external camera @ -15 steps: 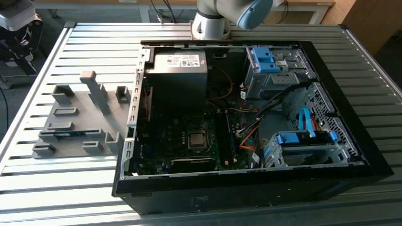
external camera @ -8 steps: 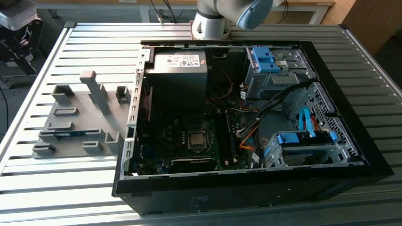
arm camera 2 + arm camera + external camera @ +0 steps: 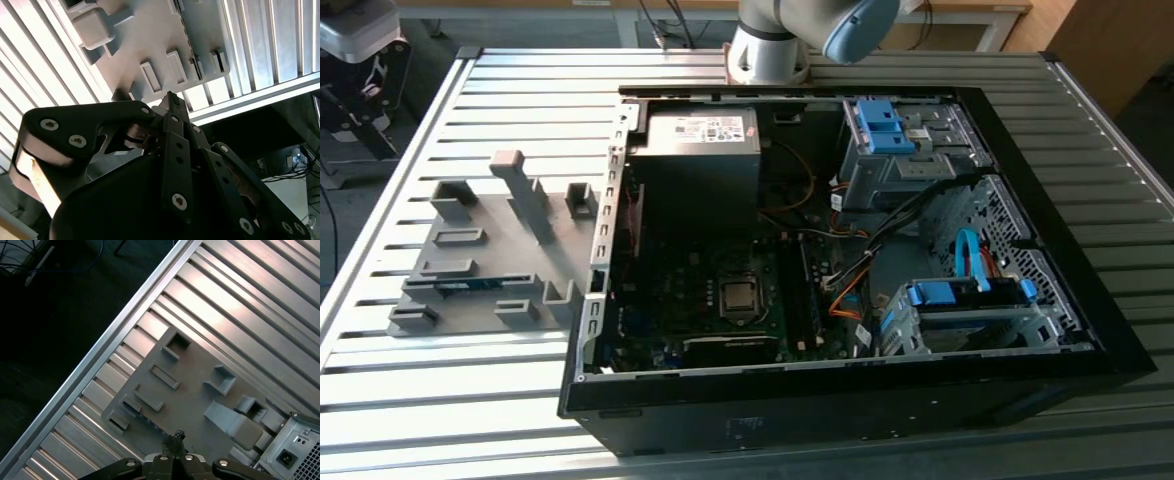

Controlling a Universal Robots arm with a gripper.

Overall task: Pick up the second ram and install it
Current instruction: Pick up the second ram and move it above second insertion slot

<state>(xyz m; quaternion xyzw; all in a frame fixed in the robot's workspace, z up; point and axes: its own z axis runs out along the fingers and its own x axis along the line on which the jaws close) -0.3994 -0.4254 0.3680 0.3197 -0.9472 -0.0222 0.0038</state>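
The tool, squeezed closed and empty, hangs over the grey holder where the second ram lies; I think it must open to grab it.

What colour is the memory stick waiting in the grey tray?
The memory stick is blue, clearest in the exterior view.

Robotics lab or workshop. Slatted aluminium worktop carrying opened desktop computer case and grey fixture plate. Robot arm base mounted at far edge. Loose cables on dark floor beyond.
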